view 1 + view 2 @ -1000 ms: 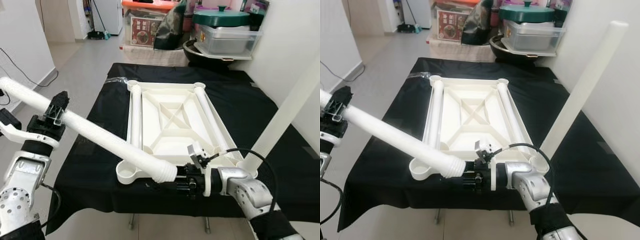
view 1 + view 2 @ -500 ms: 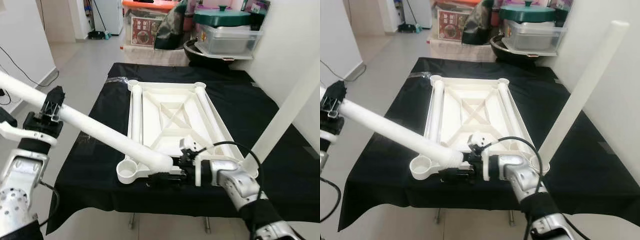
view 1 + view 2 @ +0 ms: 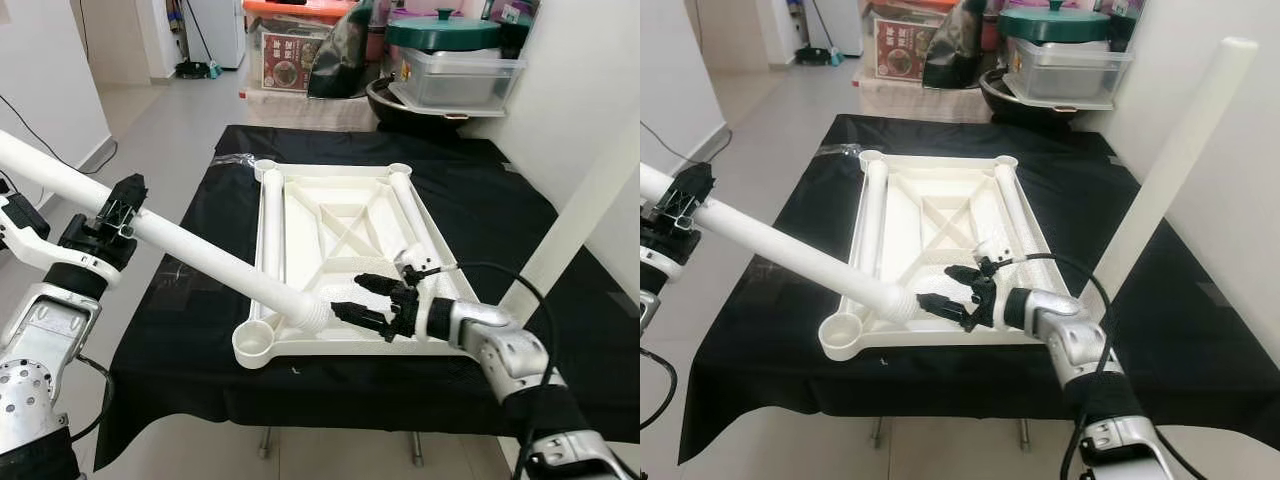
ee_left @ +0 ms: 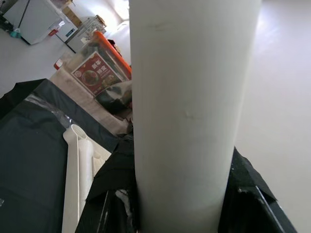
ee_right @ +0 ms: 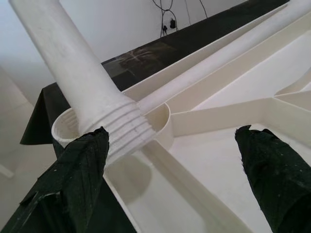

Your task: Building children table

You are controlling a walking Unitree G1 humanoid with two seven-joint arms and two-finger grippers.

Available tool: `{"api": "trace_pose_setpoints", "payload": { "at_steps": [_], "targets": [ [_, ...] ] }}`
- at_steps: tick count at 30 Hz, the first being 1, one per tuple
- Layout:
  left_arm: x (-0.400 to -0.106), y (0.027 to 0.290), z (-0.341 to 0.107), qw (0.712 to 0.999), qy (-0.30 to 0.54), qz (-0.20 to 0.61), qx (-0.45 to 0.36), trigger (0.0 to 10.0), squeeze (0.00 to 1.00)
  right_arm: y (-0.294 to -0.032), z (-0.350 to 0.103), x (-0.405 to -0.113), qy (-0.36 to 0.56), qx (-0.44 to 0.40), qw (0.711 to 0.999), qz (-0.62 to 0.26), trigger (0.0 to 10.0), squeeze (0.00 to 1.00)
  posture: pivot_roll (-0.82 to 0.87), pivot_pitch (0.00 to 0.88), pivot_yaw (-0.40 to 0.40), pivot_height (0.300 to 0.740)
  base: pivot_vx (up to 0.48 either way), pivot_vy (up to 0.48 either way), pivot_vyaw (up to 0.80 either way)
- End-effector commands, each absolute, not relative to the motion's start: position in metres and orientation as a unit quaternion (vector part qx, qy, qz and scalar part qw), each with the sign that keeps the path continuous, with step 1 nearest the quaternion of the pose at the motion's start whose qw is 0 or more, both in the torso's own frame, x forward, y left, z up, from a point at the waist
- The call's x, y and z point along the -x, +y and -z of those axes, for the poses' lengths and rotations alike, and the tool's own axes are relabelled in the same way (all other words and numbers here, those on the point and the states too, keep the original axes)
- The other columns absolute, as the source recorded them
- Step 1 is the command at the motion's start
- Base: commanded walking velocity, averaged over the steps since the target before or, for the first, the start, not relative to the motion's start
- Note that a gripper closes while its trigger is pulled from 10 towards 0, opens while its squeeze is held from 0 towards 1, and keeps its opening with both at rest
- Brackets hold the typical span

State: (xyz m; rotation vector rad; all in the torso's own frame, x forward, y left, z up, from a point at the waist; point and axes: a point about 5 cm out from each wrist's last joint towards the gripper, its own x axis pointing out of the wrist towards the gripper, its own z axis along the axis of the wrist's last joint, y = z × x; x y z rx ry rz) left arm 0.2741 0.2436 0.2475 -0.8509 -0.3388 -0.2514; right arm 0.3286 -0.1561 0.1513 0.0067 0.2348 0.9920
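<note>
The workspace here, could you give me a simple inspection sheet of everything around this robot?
Surface: low table under a black cloth.
Job's things: upside-down white plastic tabletop; white tubular leg with its threaded end by the near-left corner socket; another white leg standing upright at the near-right corner; two more lying along the tabletop's sides.
Clutter: nothing seen on the cloth.
Grippers: left gripper shut on the leg; right gripper open beside the threaded end.
Cables: black cable looping over the right arm; wall cord.
Surroundings: tiled floor, green-lidded pot on a clear storage box.
</note>
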Motion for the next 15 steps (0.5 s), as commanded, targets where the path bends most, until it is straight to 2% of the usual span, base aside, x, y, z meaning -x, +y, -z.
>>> {"api": "trace_pose_setpoints", "payload": {
  "at_steps": [1,3,4,7,10,12,15],
  "targets": [
    [-0.278,0.238,-0.245,0.894,-0.151,0.123,0.403,10.0,0.00,-0.145,-0.179,-0.332,0.069,0.011,0.863,-0.501,10.0,0.00,0.08,0.000,-0.031,0.740,0.000,0.000,0.00],
    [-0.281,0.233,-0.242,0.895,-0.143,0.127,0.403,10.0,0.00,-0.124,-0.203,-0.337,0.035,0.020,0.855,-0.518,10.0,0.00,0.08,0.000,-0.025,0.740,0.000,0.000,0.00],
    [-0.281,0.233,-0.242,0.895,-0.143,0.127,0.403,10.0,0.00,-0.124,-0.203,-0.337,0.035,0.020,0.855,-0.518,10.0,0.00,0.08,0.000,-0.025,0.740,0.000,0.000,0.00],
    [-0.284,0.228,-0.240,0.897,-0.134,0.134,0.398,10.0,0.00,-0.083,-0.227,-0.341,0.008,0.036,0.835,-0.549,10.0,0.00,0.09,0.000,-0.025,0.740,0.000,0.000,0.00],
    [-0.284,0.227,-0.240,0.898,-0.133,0.135,0.398,10.0,0.00,-0.075,-0.230,-0.340,0.006,0.039,0.830,-0.556,10.0,0.00,0.09,0.000,-0.025,0.740,0.000,0.000,0.00],
    [-0.285,0.225,-0.240,0.899,-0.130,0.138,0.395,10.0,0.00,-0.055,-0.231,-0.337,0.014,0.051,0.811,-0.583,10.0,0.00,0.10,0.000,-0.032,0.740,0.000,0.000,0.00],
    [-0.284,0.223,-0.239,0.900,-0.128,0.140,0.393,10.0,0.00,-0.041,-0.225,-0.336,0.036,0.071,0.802,-0.592,10.0,0.00,0.11,0.000,-0.039,0.740,0.000,0.000,0.00]
  ]
}}
